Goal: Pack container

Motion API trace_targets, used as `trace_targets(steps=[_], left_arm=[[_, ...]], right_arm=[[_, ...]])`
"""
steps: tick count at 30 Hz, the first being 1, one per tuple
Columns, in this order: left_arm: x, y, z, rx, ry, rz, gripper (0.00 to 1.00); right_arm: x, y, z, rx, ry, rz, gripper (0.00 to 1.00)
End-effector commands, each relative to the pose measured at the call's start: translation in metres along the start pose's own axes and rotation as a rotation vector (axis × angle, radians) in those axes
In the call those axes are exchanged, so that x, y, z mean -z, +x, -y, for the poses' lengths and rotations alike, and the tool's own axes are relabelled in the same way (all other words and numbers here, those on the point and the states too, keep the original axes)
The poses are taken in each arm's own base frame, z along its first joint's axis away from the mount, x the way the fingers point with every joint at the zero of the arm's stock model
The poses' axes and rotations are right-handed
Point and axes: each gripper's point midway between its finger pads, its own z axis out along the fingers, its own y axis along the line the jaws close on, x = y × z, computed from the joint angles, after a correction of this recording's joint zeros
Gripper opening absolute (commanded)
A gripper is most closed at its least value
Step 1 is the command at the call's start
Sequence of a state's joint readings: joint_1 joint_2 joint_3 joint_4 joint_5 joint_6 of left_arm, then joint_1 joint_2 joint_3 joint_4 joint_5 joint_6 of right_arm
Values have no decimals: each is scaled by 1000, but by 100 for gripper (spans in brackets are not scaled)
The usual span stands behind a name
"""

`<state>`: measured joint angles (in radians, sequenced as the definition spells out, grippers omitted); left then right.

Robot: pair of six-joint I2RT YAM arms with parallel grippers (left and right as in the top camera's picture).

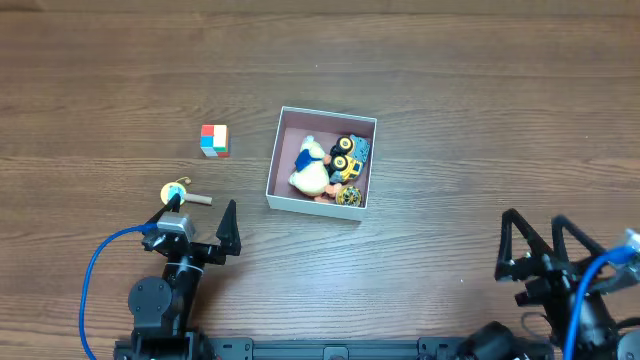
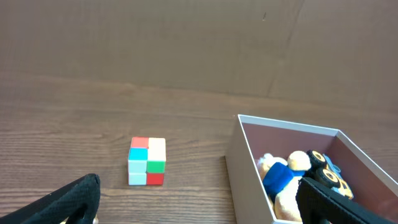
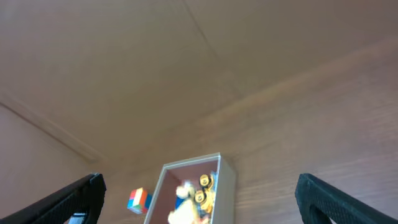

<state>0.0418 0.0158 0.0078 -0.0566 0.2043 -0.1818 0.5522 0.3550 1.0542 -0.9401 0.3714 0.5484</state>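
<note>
Container (image 1: 315,204) near the middle of the wooden table (image 1: 450,80), a touch toward 12 o'clock in the overhead view. Square and shallow, with thin white walls and a dull pinkish-brown inside, turned slightly askew to the table edge.

Three toys inside:
- Plush duck (image 1: 312,166), white and yellow with a blue patch, on the 9 o'clock side.
- Yellow toy truck (image 1: 348,158) with black wheels at 2 o'clock, against the duck.
- Small round gold-coloured piece (image 1: 349,196) in the 5 o'clock corner, too small to identify.

Outside, at 9 o'clock from the container and well apart from it, a colour puzzle cube (image 1: 214,140) flat on the table, with red, white, blue and green squares showing. At 7 o'clock from the cube, a small yellow round toy (image 1: 175,192) with a short wooden stick pointing toward 3 o'clock.

Left gripper (image 1: 197,218) at 8 o'clock from the container, jaws spread wide, nothing between them. Yellow round toy just beside its left finger; contact impossible to tell. Blue cable (image 1: 90,280) looping from that arm toward 6 o'clock.

Right gripper (image 1: 535,228) at 4 o'clock from the container and well apart from it, fingers parted, holding nothing.

Seen from the left wrist camera, cube at 9 o'clock of the container's near corner, clear table between them.
</note>
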Motion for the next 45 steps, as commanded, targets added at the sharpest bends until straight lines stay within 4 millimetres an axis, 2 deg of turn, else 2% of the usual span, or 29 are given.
trace_targets(steps=[1,4,10,14,22,42,43,45], left_arm=[[0,0,-2,5,-7,4,100],[0,0,-2,5,-7,4,100],[0,0,-2,5,-7,4,100],[0,0,-2,5,-7,4,100],[0,0,-2,5,-7,4,100],[0,-3,-1,3,-5,15,100],[0,-5,1,5,4,25,100],[3,-1,31,23,180,-8,100]], right_arm=[[-16,20,9,152,35,-35,100],[-20,35,19,170,66,-86,100],[-27,29,-1,139,-24,-47,100],[-41,47,6,151,-7,-74,100],[-38,69,24,189,57,-164,100],[-37,74,28,198,71,-187,100],[-37,74,28,198,71,-187,100],[-37,74,28,198,71,-187,100]])
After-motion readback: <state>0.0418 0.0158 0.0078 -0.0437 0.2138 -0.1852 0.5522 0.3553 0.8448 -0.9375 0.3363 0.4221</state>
